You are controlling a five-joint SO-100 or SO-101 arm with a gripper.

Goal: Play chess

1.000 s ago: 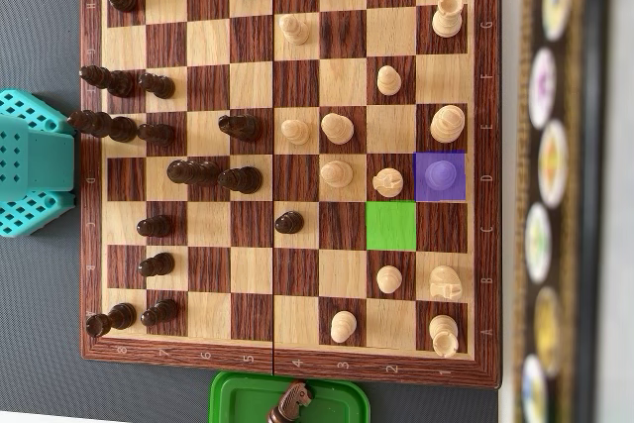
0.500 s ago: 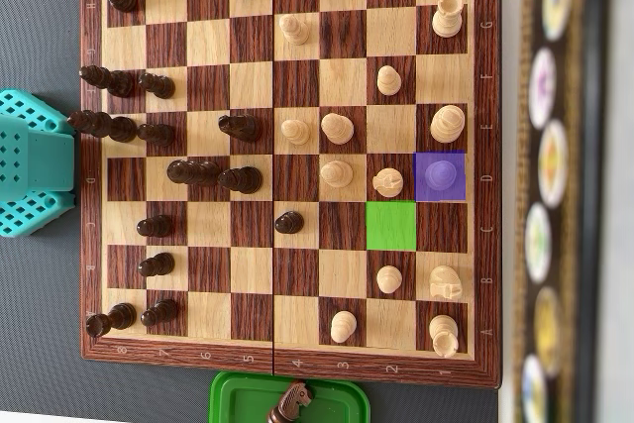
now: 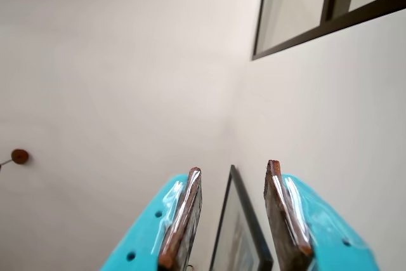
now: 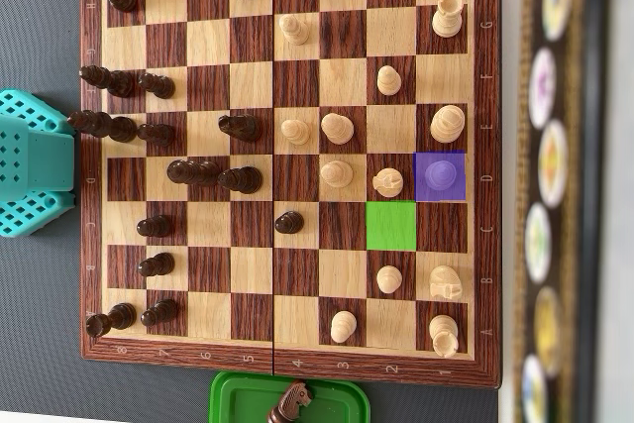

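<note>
In the overhead view a wooden chessboard (image 4: 178, 352) fills the middle. Dark pieces (image 4: 203, 172) stand mostly on its left half and light pieces (image 4: 337, 128) on its right half. One square is tinted purple over a light piece (image 4: 439, 175). An empty square beside it is tinted green (image 4: 392, 225). My teal arm (image 4: 35, 160) sits off the board's left edge. In the wrist view my gripper (image 3: 233, 168) points up at a pale wall, open, with nothing between its brown-padded fingers (image 3: 184, 214).
A green tray (image 4: 238, 398) below the board holds a dark knight (image 4: 292, 401). A blurred dark strip with round discs (image 4: 550, 175) runs along the right. The wrist view shows a picture frame (image 3: 244, 233) and a window frame (image 3: 317, 11).
</note>
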